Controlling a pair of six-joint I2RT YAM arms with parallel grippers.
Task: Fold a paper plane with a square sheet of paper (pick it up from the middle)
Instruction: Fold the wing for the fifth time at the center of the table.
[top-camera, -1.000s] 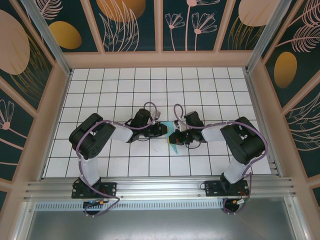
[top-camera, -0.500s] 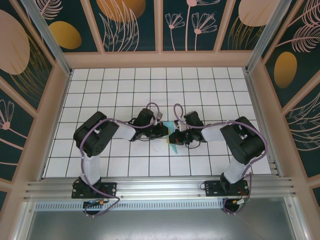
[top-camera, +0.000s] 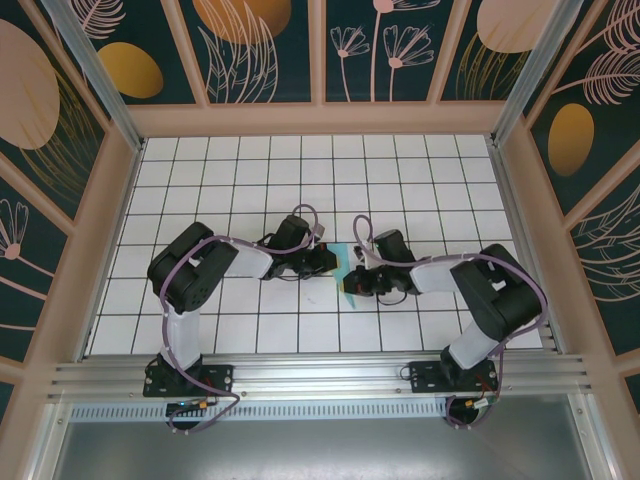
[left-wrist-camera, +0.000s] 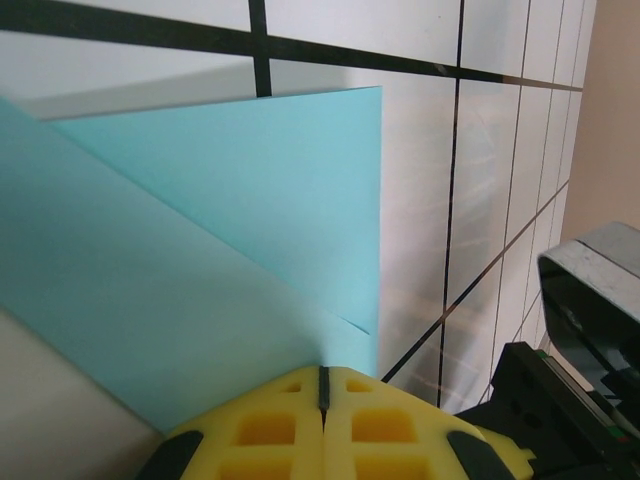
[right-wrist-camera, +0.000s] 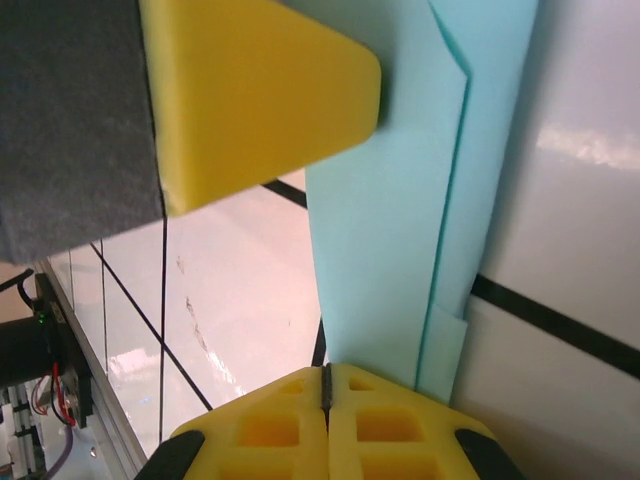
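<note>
Pinching the paper (left-wrist-camera: 250, 200) from both sides at mid-table (top-camera: 200, 170), between my two arms. On my left claw (left-wrist-camera: 322, 385) the pads are together and the blue edge runs into the seam, so it's clamped on paper. On my right claw (right-wrist-camera: 325, 385) it's the same, with the pads together on one end of the strip.

Left wrist cam: folded layers, one diagonal edge lying across another. A square corner sits just short of a grid line. The dark housing (left-wrist-camera: 590, 290) of my right arm is at the right edge.

Right wrist cam adds what that one misses. The paper reads as a narrow strip with a long crease and a small overlapping flap right by my pads. A yellow pad (right-wrist-camera: 260, 90) of the left claw comes in from the upper left, its tip over the strip's edge.

Top cam: can't read the folds or jaws. The paper is a small blue sliver between the wrists. Both arms are bent inward, claws almost nose to nose.

Versus a second ago:
- Left elbow has shifted right, toward centre.
- Right elbow has swung out right and nearer.
- About as much blue shows from above, and the patch that stuck out on the near side is still visible.
</note>
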